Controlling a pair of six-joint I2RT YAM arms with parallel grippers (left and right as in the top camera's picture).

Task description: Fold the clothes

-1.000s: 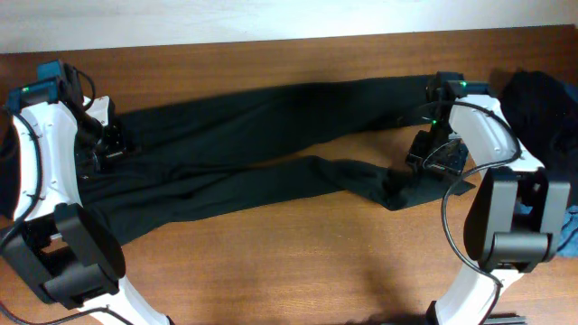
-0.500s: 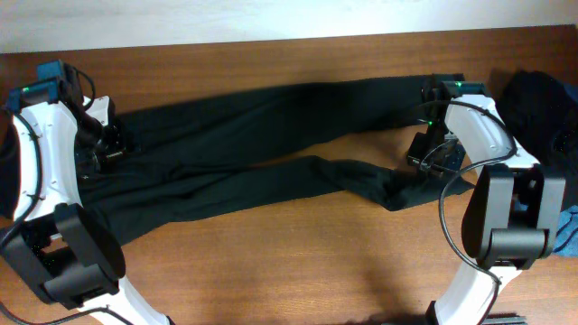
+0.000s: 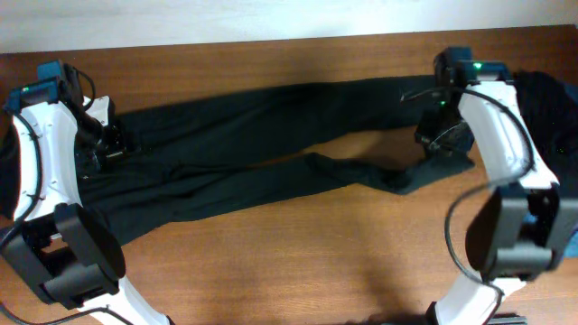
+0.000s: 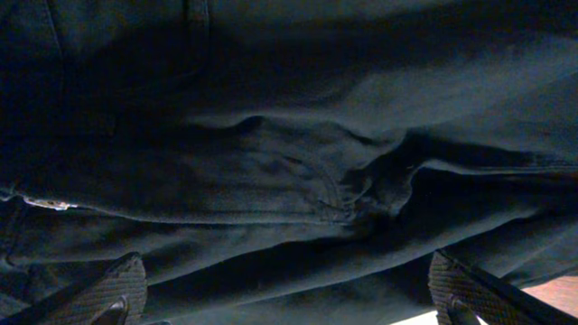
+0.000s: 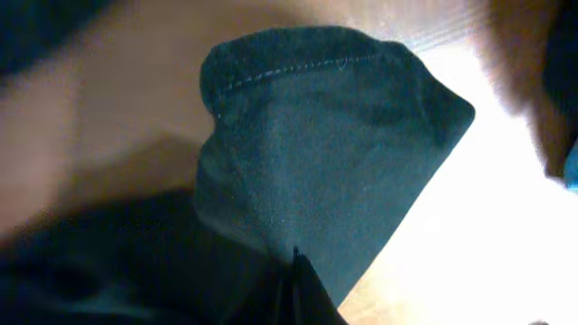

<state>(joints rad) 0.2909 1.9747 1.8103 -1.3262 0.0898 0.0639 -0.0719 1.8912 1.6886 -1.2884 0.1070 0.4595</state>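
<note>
Black cloth, soft and limp: my right gripper (image 3: pixel 441 143) is clamped on the cuff (image 5: pixel 325 153) of one leg of the trousers (image 3: pixel 226 158), which sprawl across the tabletop's (image 3: pixel 289 271) far half. My left gripper (image 3: pixel 106 149) hangs spread wide over the waist end, gripping nothing. I judge the cloth light and prone to sag, so it is best pinched at hems and waistband. A dark heap (image 3: pixel 546 113) crowds the right edge.

Dim, blurry wrist views; glare beside trousers (image 5: pixel 316 171)
</note>
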